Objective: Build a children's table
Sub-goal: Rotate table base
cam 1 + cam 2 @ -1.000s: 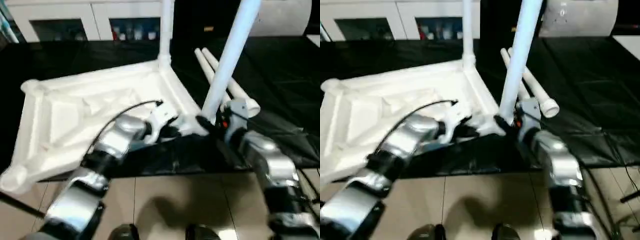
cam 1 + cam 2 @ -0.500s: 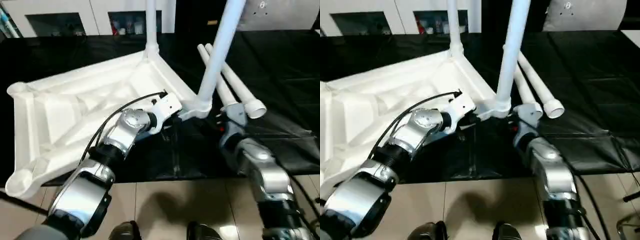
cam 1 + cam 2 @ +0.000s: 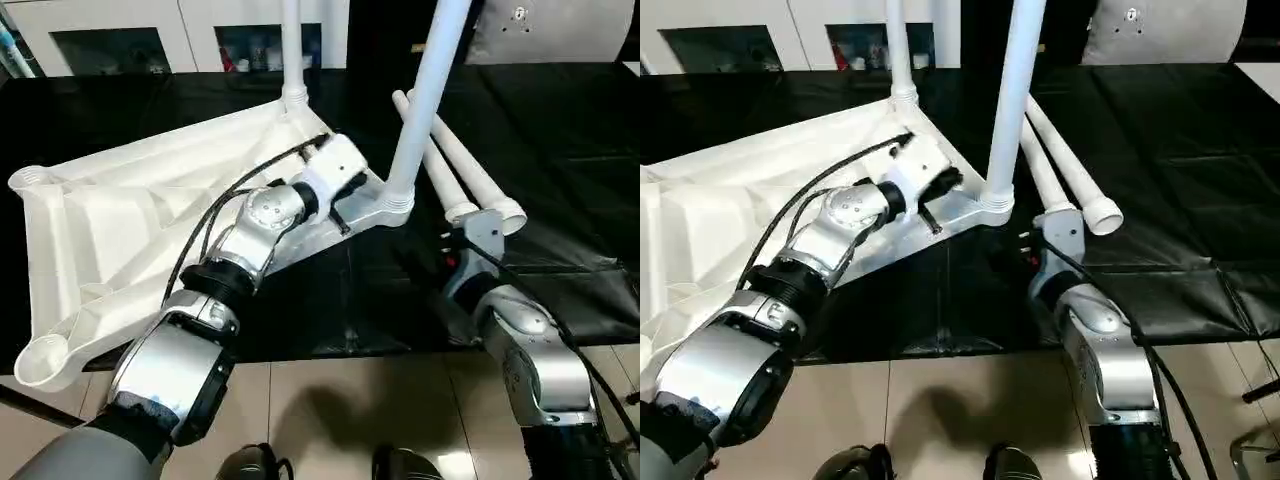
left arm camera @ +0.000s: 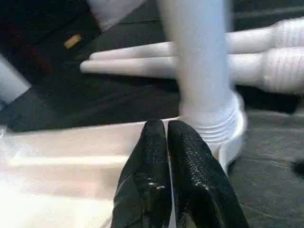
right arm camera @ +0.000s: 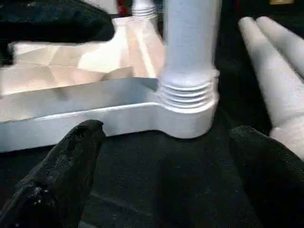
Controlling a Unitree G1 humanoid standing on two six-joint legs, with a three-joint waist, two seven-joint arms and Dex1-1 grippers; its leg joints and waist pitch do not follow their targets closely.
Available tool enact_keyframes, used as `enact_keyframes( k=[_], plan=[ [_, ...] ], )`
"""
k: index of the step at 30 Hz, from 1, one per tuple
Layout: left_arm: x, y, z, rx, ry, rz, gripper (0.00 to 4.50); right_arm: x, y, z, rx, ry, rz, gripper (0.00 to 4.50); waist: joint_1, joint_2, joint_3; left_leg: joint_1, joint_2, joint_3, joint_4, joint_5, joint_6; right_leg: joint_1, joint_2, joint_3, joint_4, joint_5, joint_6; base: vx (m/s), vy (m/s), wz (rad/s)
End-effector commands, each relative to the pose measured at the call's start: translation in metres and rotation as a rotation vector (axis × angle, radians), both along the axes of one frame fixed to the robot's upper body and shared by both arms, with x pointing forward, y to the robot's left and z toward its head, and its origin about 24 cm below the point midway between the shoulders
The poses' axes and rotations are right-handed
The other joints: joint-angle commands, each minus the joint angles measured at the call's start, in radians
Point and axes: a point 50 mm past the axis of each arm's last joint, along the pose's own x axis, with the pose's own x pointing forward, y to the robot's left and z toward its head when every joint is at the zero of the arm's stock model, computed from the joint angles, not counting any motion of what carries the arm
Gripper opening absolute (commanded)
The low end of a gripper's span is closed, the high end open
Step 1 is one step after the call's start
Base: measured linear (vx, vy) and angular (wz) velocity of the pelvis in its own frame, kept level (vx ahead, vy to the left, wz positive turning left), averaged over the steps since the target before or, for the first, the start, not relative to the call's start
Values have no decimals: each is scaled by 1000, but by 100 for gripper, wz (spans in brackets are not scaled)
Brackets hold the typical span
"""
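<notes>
Head view, work surface: the black-covered work surface (image 3: 560,130) filled the frame, its near edge meeting tiled floor (image 3: 330,410) at six o'clock.
Table top: the children's table (image 3: 130,230) lay upside down, ribbed underside up, spreading from the centre toward nine o'clock.
Fitted legs: one leg (image 3: 425,95) stood in the near corner socket (image 3: 390,205) just right of centre, rising toward twelve; a second fitted leg (image 3: 291,45) stood at the far corner, at about eleven o'clock.
Loose legs: two loose legs (image 3: 460,165) lay side by side on the cover, running from centre toward three o'clock, just beside the socket.
Empty sockets: one open socket (image 3: 35,362) at eight o'clock, another (image 3: 30,180) at nine.
Left gripper: the left gripper (image 4: 167,142) was pressed shut, empty, tips over the top's rim just beside the near socket — a second before it had sat lower, under the corner.
Right gripper: the right gripper (image 5: 166,156) stood wide apart, holding nothing; its fingers (image 5: 71,161) flanked the socket from the near side. A second before it was close up against the leg's base, and since then it had come away toward five o'clock.
Meaning: the near leg stood unsupported, so it was probably seated — two legs in, two to go.
Next, as a guess: pick a loose leg for an empty socket.
</notes>
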Motion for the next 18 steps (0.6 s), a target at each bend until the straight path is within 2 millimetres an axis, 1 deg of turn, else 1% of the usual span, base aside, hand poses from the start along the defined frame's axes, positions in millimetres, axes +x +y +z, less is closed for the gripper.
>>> enact_keyframes(
  k=[1, 2, 3, 4, 5, 6, 7, 8, 9, 10, 11, 12, 13, 14, 15, 16, 17, 18],
  plan=[
    [4, 24, -1, -32, 17, 115, 55, -4, 5, 1, 3, 6, 39, 446, 5, -5, -77, 27, 18, -16, -68, -236, 76, 66, -32, 17, -58, -198, -199, 0, 0, 0],
    [5, 30, -1, -34, 22, 146, 55, -4, 5, 0, 4, 10, 44, 446, 3, -4, -80, 29, 17, -15, -66, -229, 81, 64, -30, 17, -57, -180, -203, 0, 0, 0],
    [6, 39, -2, -32, 26, 189, 55, -4, 7, 0, 3, 14, 55, 446, 2, 0, -79, 30, 17, -15, -65, -217, 87, 62, -30, 17, -57, -163, -214, 0, 0, 0],
    [6, 51, -4, -14, 29, 226, 55, -4, 9, -1, 2, 21, 65, 446, 1, -1, -79, 29, 18, -15, -65, -213, 89, 64, -29, 17, -55, -153, -218, 0, 0, 0],
    [5, 69, -6, 16, 32, 282, 55, -4, 12, -3, 1, 31, 79, 446, 3, -1, -76, 28, 20, -18, -68, -210, 89, 65, -29, 16, -51, -147, -224, 0, 0, 0],
    [4, 81, -8, 49, 34, 316, 55, -4, 13, -4, -2, 39, 89, 446, 0, -4, -75, 26, 18, -17, -68, -211, 87, 64, -28, 16, -51, -154, -219, 0, 0, 0],
    [3, 94, -11, 99, 37, 349, 55, -4, 16, -6, -8, 52, 98, 446, -3, -1, -74, 28, 18, -16, -69, -216, 88, 62, -27, 16, -53, -162, -216, 0, 0, 0],
    [2, 106, -14, 138, 47, 377, 55, -3, 18, -8, -14, 69, 108, 446, -5, -6, -72, 28, 18, -17, -70, -222, 84, 61, -27, 17, -55, -184, -208, 0, 0, 0],
    [0, 113, -16, 162, 56, 396, 55, -3, 20, -9, -18, 82, 116, 446, -5, 1, -70, 34, 21, -16, -73, -239, 73, 55, -27, 18, -58, -211, -202, 0, 0, 0],
    [-2, 127, -19, 191, 85, 437, 55, -2, 23, -11, -34, 92, 136, 446, -7, -3, -69, 34, 22, -16, -75, -247, 66, 55, -27, 19, -58, -219, -201, 0, 0, 0],
    [-4, 148, -20, 233, 111, 509, 55, 0, 27, -13, -45, 107, 155, 446, -6, -5, -68, 35, 22, -17, -77, -260, 50, 53, -28, 20, -56, -241, -199, 0, 0, 0],
    [-4, 148, -20, 233, 111, 509, 55, 0, 27, -13, -45, 107, 155, 446, -6, -1, -68, 37, 23, -17, -77, -267, 43, 51, -28, 21, -57, -247, -196, 0, 0, 0],
    [-6, 163, -19, 272, 112, 569, 55, 1, 30, -14, -56, 110, 165, 446, -6, -3, -66, 39, 23, -17, -79, -284, 31, 48, -27, 22, -59, -256, -189, 0, 0, 0],
    [-7, 176, -17, 302, 108, 626, 55, 4, 32, -15, -60, 117, 169, 446, -5, -2, -68, 39, 23, -19, -80, -290, 18, 48, -27, 22, -54, -249, -186, 0, 0, 0],
    [-9, 185, -16, 322, 103, 665, 55, 5, 33, -15, -64, 121, 172, 446, -5, 0, -66, 41, 25, -18, -82, -293, 8, 47, -27, 24, -55, -238, -178, 0, 0, 0],
    [-12, 202, -12, 381, 95, 730, 55, 8, 35, -15, -79, 122, 182, 446, -5, -2, -68, 42, 25, -18, -81, -291, 5, 46, -27, 25, -53, -227, -179, 0, 0, 0],
    [-13, 207, -11, 400, 98, 743, 55, 9, 36, -16, -83, 124, 184, 446, -7, 0, -69, 39, 23, -19, -81, -277, 0, 50, -27, 24, -48, -204, -181, 0, 0, 0],
    [-15, 211, -12, 411, 110, 753, 55, 11, 36, -16, -89, 130, 187, 446, -7, -1, -68, 39, 23, -18, -80, -272, -1, 49, -28, 25, -50, -196, -180, 0, 0, 0]
  ],
)
